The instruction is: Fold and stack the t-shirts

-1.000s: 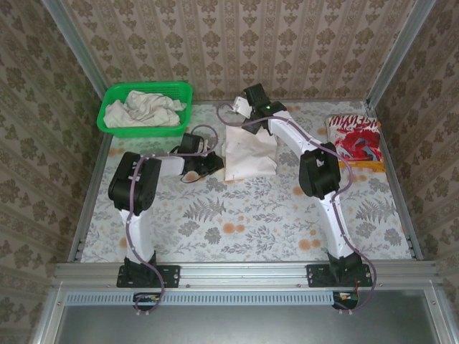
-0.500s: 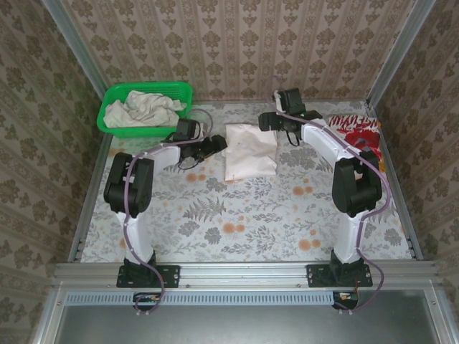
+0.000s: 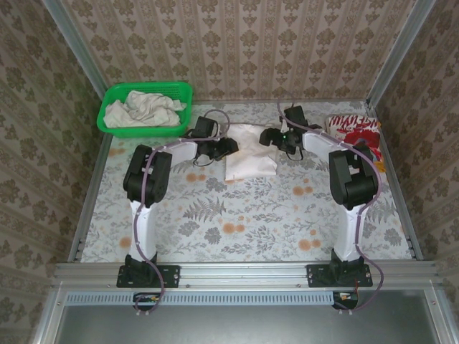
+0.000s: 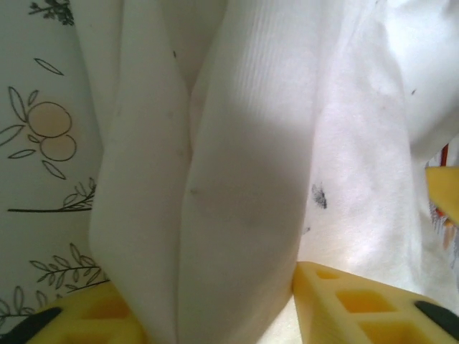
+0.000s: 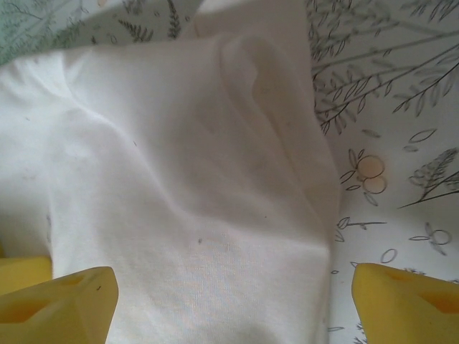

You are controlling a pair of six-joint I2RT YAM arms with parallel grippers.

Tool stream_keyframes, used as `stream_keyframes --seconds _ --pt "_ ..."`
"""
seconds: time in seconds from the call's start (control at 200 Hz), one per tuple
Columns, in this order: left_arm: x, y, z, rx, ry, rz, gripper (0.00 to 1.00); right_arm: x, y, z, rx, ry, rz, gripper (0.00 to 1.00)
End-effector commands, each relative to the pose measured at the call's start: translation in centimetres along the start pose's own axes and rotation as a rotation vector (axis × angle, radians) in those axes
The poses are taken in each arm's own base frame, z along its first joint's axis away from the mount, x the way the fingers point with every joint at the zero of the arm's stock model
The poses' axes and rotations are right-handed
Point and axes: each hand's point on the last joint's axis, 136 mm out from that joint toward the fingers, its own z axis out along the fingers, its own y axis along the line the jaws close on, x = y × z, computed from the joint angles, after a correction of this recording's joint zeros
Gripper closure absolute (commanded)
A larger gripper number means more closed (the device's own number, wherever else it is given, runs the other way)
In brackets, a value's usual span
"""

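Two grippers flank the folded off-white shirt [image 3: 249, 154] near the table's [image 3: 215, 215] far edge, overhead: left gripper [image 3: 224, 147] at its left side, right gripper [image 3: 270, 137] opposite. Left wrist: fingers [image 4: 351, 308] straddle a cloth ridge, grip uncertain. Right wrist: fingers [image 5: 61, 301] spread wide above fabric. Folding seems done; next, both must pinch and carry it onto the red-and-white shirt [image 3: 355, 136].

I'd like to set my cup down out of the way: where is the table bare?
The table is bare in its near half, between left arm and right arm, in front of the white shirt. The far strip is crowded: basket, white shirt with left gripper and right gripper at its sides, red shirt.
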Motion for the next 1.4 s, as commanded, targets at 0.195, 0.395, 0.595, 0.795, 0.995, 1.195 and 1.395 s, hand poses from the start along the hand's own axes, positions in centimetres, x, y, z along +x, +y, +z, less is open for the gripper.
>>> stream_keyframes --seconds 0.195,0.395,0.595,0.795,0.995,1.195,1.395 --pt "0.8 -2.0 1.4 0.036 0.046 0.008 0.82 1.3 0.6 1.9 -0.092 0.067 0.055 0.15" --pt "1.3 -1.1 1.6 0.011 0.059 -0.009 1.00 0.0 -1.2 0.1 -0.034 -0.026 0.089 0.15" --pt "2.4 0.7 2.0 -0.030 0.073 -0.023 1.00 0.9 -2.1 0.6 -0.071 -0.010 0.146 0.14" --pt "3.5 2.3 2.2 -0.061 0.090 -0.046 0.96 3.1 1.3 2.5 -0.244 0.101 0.110 0.16" --pt "3.2 1.5 0.8 -0.049 0.064 -0.035 0.48 4.2 1.5 3.5 -0.231 0.134 0.091 0.16" --pt "1.2 -2.3 -3.2 -0.022 -0.014 0.047 0.22 4.6 0.8 3.7 -0.200 0.147 0.091 0.16" --pt "0.9 -0.7 -3.3 -0.132 -0.002 0.078 0.13 4.6 0.9 3.7 -0.201 0.147 0.101 0.17"
